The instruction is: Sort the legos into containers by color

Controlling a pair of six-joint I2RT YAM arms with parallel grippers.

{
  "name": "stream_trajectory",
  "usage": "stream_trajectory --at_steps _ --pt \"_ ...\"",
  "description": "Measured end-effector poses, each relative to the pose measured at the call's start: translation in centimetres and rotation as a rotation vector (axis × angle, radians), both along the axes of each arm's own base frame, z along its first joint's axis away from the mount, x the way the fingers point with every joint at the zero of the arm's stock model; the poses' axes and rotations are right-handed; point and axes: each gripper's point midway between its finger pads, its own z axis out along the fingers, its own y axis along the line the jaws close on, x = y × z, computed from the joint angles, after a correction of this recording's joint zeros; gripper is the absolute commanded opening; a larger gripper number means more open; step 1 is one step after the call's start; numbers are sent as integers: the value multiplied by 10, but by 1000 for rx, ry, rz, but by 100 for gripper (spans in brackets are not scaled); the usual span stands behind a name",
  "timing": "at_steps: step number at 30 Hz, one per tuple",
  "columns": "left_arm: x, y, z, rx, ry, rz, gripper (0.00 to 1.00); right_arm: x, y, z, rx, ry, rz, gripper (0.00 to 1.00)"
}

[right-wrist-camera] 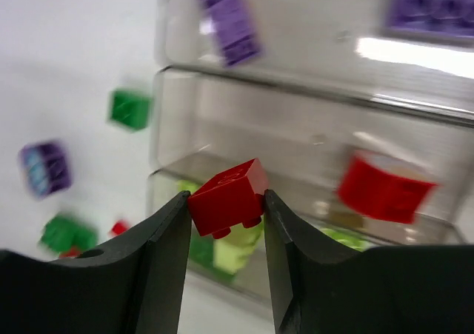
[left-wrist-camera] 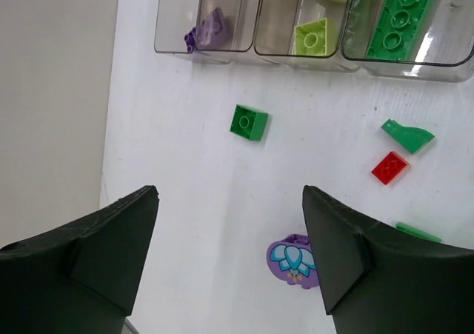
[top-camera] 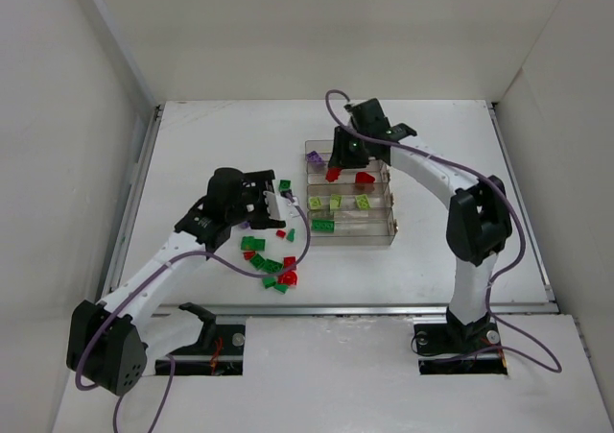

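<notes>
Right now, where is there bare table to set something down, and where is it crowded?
Bare: the far strip between the tray and the back wall, and the near patch between the tray and the right arm's base. Crowded: the loose legos beside the left end effector, left of the tray.

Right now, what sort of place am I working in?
Probably a lab test booth: white panels enclose a white table, two robot arms bolted at its edge, toy bricks and a divided tray.
</notes>
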Motion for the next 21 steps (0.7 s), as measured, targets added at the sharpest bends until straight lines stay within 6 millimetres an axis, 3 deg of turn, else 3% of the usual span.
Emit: stream_trajectory --at_steps 3,8,10,11,14,17,21 --pt "0 6 -6 -10 38 48 80 20 -31 -11 -84 -24 -149 0" --pt "-1 17 -22 -9 101 115 90 31 -36 -14 -143 -66 -221 0" --pt "-3 23 -31 5 131 139 95 33 -36 -20 -160 -68 -228 25" --pt "-4 28 -39 14 156 158 99 33 -36 -24 -171 -63 -229 44" --pt "-7 33 -52 37 206 177 99 32 -37 -32 -191 -54 -229 69" --pt "-11 40 -72 71 279 198 99 32 -38 -33 -198 -55 -229 90" --pt "-16 45 -94 87 392 244 99 33 -39 -32 -203 -63 -228 95"
